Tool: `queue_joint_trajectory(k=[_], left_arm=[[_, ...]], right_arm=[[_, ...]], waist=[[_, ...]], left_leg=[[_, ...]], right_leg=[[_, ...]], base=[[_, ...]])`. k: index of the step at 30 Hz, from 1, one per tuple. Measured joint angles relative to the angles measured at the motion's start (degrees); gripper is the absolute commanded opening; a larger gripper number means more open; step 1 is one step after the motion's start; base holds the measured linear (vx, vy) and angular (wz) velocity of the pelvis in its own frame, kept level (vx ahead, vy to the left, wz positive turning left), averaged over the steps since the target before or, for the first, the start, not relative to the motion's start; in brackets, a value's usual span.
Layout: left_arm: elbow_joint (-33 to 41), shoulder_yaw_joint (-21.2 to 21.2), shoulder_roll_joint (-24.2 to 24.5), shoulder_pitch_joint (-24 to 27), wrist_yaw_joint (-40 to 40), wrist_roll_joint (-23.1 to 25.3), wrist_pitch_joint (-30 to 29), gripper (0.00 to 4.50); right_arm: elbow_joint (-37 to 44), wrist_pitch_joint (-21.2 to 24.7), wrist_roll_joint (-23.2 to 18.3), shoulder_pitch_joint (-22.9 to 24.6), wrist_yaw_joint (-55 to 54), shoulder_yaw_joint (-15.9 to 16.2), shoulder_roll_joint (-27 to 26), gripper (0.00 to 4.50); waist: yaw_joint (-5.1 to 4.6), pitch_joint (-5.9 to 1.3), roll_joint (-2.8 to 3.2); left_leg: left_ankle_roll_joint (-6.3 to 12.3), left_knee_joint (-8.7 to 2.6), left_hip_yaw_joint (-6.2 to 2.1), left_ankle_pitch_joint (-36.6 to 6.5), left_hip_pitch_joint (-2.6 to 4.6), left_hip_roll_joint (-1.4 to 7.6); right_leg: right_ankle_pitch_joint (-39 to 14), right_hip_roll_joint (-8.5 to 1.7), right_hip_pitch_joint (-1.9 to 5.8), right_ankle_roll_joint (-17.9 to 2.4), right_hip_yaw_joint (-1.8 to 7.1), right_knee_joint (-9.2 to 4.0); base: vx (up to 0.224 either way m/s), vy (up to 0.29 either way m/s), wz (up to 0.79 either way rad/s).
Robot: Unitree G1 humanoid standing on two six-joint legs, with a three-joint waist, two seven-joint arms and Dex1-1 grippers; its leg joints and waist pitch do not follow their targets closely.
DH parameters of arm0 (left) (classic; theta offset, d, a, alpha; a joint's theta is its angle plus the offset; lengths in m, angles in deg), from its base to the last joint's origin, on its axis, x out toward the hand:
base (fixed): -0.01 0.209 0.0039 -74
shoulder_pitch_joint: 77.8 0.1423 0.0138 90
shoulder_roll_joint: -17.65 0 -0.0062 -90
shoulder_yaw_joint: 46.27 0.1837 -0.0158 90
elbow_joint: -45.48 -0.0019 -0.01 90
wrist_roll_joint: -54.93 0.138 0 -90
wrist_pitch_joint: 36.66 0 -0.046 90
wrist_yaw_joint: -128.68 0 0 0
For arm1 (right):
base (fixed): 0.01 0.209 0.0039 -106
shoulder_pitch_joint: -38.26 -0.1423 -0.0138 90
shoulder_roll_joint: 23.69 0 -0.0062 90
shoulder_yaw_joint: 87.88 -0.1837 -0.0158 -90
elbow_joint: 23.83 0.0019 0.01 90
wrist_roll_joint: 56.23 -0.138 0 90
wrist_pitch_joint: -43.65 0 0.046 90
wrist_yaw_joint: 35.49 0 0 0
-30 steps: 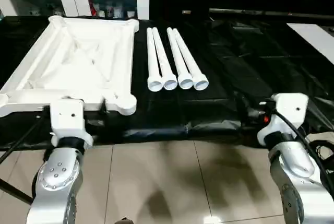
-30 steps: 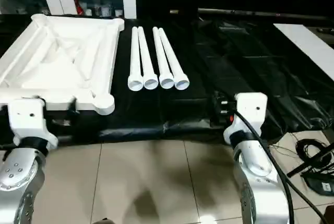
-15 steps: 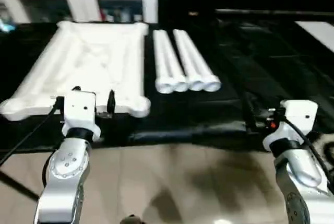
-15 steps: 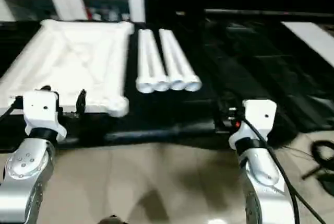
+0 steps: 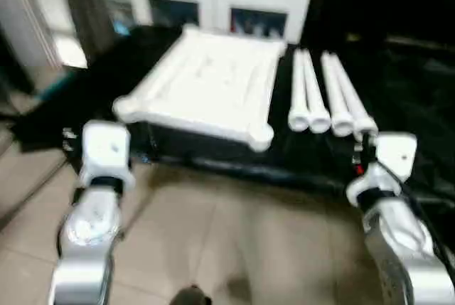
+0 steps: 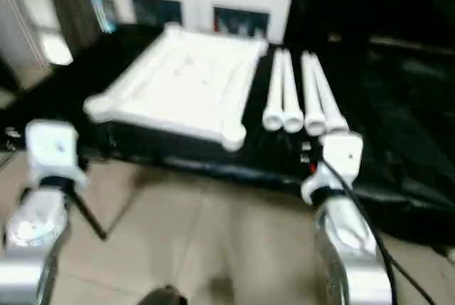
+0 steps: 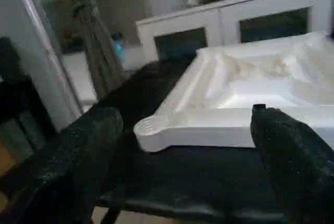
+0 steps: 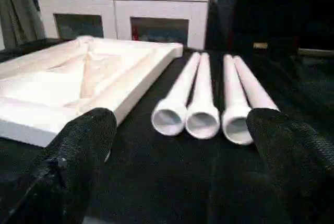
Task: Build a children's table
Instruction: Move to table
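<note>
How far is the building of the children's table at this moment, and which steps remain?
Only the laying out looks done: the tabletop lies underside up on the black cover, and the four legs lie side by side next to it, none in a corner socket. Nothing is in hand: the left gripper and right gripper are open and empty. All four legs remain to be fitted.

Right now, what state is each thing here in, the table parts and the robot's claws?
tabletop: upside down on the black cover, ribbed underside up, no legs fitted.
four legs: lying loose side by side next to the tabletop.
left claw: open, empty.
right claw: open, empty.
cabinet: glass doors closed.
</note>
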Motion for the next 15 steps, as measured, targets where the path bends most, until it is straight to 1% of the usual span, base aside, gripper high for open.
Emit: queue_joint_trajectory(k=[1, 2, 3, 4, 5, 7, 8, 9, 10, 11, 12, 14, 15], left_arm=[[0.0, 0.8, 0.7, -0.3, -0.7, 0.1, 0.3, 4.44], [0.0, 1.4, 1.1, -0.6, -1.5, 0.1, 0.5, 4.44], [-0.1, 1.7, 1.2, -0.4, -1.9, 0.1, 0.5, 4.44], [-0.1, 1.6, 1.2, -0.3, -2.2, 0.1, 0.5, 4.44], [-0.2, 1.5, 1.2, -0.2, -2.4, 0.0, 0.5, 4.44], [-0.3, 1.5, 1.1, -0.2, -2.8, -0.4, 0.5, 4.44], [-0.4, 1.5, 1.1, -0.2, -3.1, -0.5, 0.5, 4.44], [-0.5, 1.5, 1.1, -0.2, -3.3, -0.6, 0.5, 4.44], [-0.8, 1.4, 1.3, -0.1, -3.5, -0.7, 0.4, 4.44], [-1.4, 0.9, 1.6, 0.2, -3.6, -1.0, 0.4, 4.44], [-1.7, 0.5, 1.9, 0.1, -3.6, -1.1, 0.4, 4.44], [-1.7, -0.2, 2.4, 0.0, -3.6, -1.2, 0.4, 4.44], [-1.9, -0.4, 2.6, -0.1, -3.7, -1.4, 0.4, 4.44]], right_arm=[[-0.1, 0.0, 0.5, -0.2, -0.3, 0.0, 0.3, 4.50], [-0.4, -0.2, 1.2, -0.3, -0.5, 0.1, 0.6, 4.50], [-0.9, -0.3, 1.7, -0.4, -0.6, 0.2, 0.7, 4.50], [-1.0, -0.5, 2.1, -0.5, -0.6, 0.5, 0.6, 4.50], [-1.0, -0.8, 2.1, -0.8, -0.5, 0.8, 0.4, 4.50], [-0.9, -1.0, 1.9, -1.2, -0.5, 0.9, 0.2, 4.50], [-0.9, -1.0, 1.7, -1.1, -0.5, 0.8, -0.1, 4.50], [-0.9, -1.0, 1.5, -1.0, -0.5, 0.7, -0.4, 4.50], [-1.0, -1.0, 1.1, -1.0, -0.6, 0.7, -0.5, 4.50], [-0.9, -1.0, 0.9, -1.2, -0.6, 0.8, -0.7, 4.50], [-0.9, -1.0, 0.8, -1.2, -0.6, 0.8, -0.8, 4.50], [-0.9, -1.0, 0.8, -1.1, -0.8, 0.8, -0.8, 4.50], [-0.9, -1.0, 0.8, -1.0, -1.1, 0.6, -0.9, 4.50]], waist=[[-0.05, -0.08, 0.29], [-0.40, 0.17, 0.28], [-0.94, 0.23, 0.17], [-1.34, 0.26, 0.17], [-1.68, 0.29, 0.27], [-2.39, 0.29, 0.28], [-3.11, 0.30, 0.30], [-3.54, 0.33, 0.33], [-3.91, 0.55, 0.54], [-4.42, 0.86, 0.97], [-4.89, 0.99, 1.13], [-6.20, 1.08, 1.07], [-7.11, 1.18, 0.89]], left_leg=[[-3.31, -2.66, 0.38, -1.9, 1.81, 0.55], [-3.50, -4.16, 1.52, -1.6, 2.29, 1.36], [-3.46, -5.05, 2.39, -1.4, 2.37, 1.99], [-3.46, -5.53, 2.73, -1.2, 2.36, 2.38], [-3.42, -5.71, 2.94, -1.1, 2.38, 2.60], [-3.41, -5.74, 3.41, -1.1, 2.35, 2.67], [-3.42, -5.76, 3.64, -1.1, 2.34, 2.68], [-3.42, -5.84, 3.75, -1.1, 2.37, 2.68], [-3.45, -5.96, 4.72, -1.2, 3.05, 3.23], [-3.43, -6.20, 6.24, -1.2, 4.23, 4.06], [-3.41, -6.35, 6.95, -1.2, 5.05, 4.37], [-3.25, -6.61, 7.89, -1.5, 6.53, 4.83], [-3.60, -6.91, 8.54, -1.9, 7.61, 4.98]], right_leg=[[0.4, 0.02, -0.28, 0.1, -0.27, -0.45], [1.0, 0.04, -0.41, 0.2, 0.01, -1.57], [2.0, 0.04, -0.32, 0.2, -0.08, -2.89], [3.1, 0.04, 0.04, 0.1, -0.37, -4.04], [4.6, 0.02, 0.49, 0.1, -0.52, -5.20], [5.1, -0.21, 0.87, 0.4, -0.52, -5.65], [5.2, -0.35, 0.92, 0.4, -0.50, -5.80], [5.2, -0.40, 0.99, 0.5, -0.47, -6.00], [5.3, 0.02, 0.82, 0.7, 0.03, -6.50], [5.3, 0.10, 1.33, 0.8, 0.25, -6.84], [5.1, -0.08, 1.55, 0.8, 0.16, -6.87], [4.4, -0.95, 1.54, 0.9, -0.72, -6.30], [3.8, -2.23, 1.40, 0.7, -2.03, -5.61]], base=[[-0.104, -0.028, 0.20], [-0.104, -0.028, 0.20], [-0.143, -0.005, 0.22], [-0.106, 0.027, 0.08], [-0.106, 0.027, 0.08], [0.000, 0.000, 0.00], [0.000, 0.000, 0.00], [0.000, 0.000, 0.00], [-0.006, 0.042, -0.25], [-0.006, 0.042, -0.25], [0.014, 0.056, -0.60], [0.045, 0.069, -0.80], [0.058, 0.015, -0.89]])
